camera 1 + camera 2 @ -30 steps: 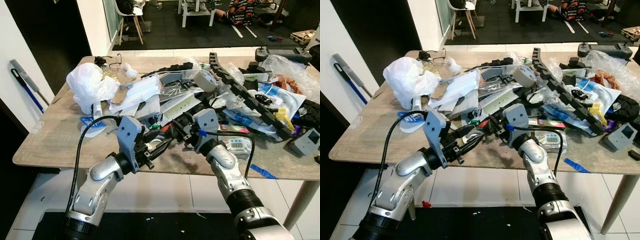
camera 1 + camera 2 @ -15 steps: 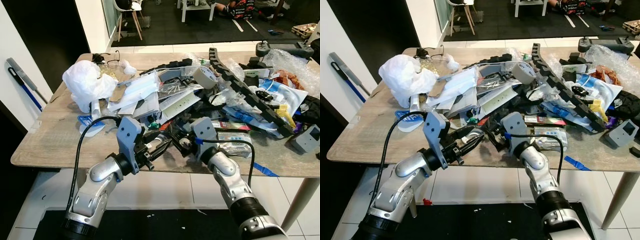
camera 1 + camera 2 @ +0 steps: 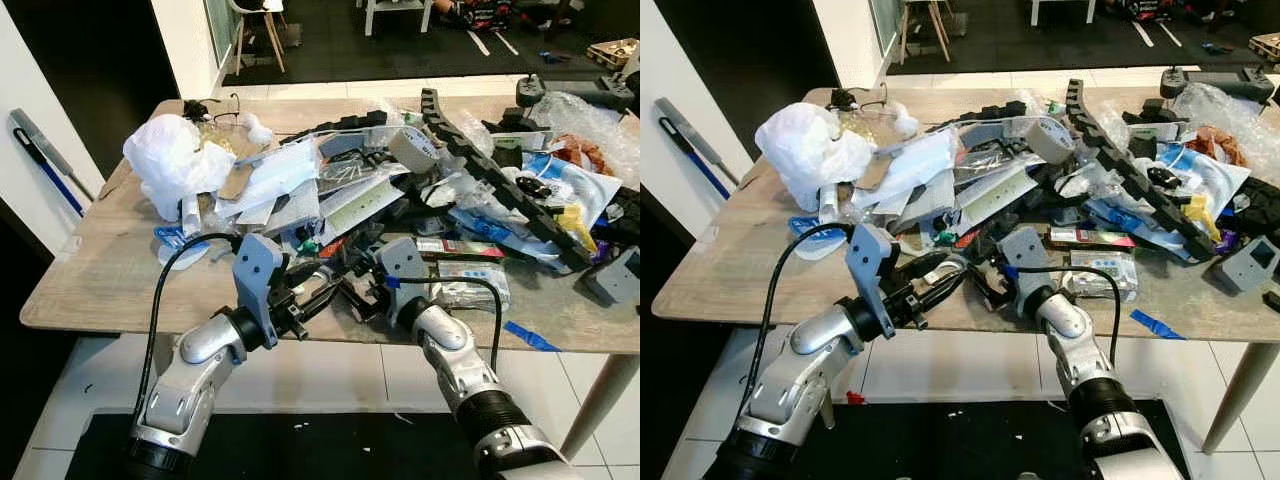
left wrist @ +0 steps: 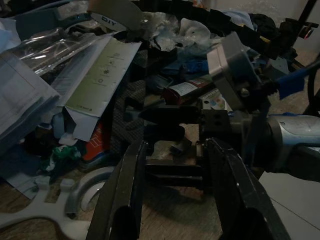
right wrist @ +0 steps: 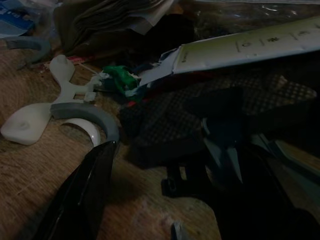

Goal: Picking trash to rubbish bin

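Two end effectors at near table [image 3: 90,290] edge, facing trash pile [image 3: 400,190]. Left end effector [image 3: 318,292]: fingers wide, empty. Right end effector [image 3: 352,290]: fingers apart around black piece [image 5: 165,135]. Step: grasp. Next: close, lift, find bin.

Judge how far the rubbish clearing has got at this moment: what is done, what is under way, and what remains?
Done: nothing visibly; the wooden table is heaped with litter, including a crumpled white plastic bag and a long black segmented cable chain. Under way: the left hand and right hand, both open, reach into black plastic scraps at the near edge, gripping nothing. Left: virtually the whole pile.
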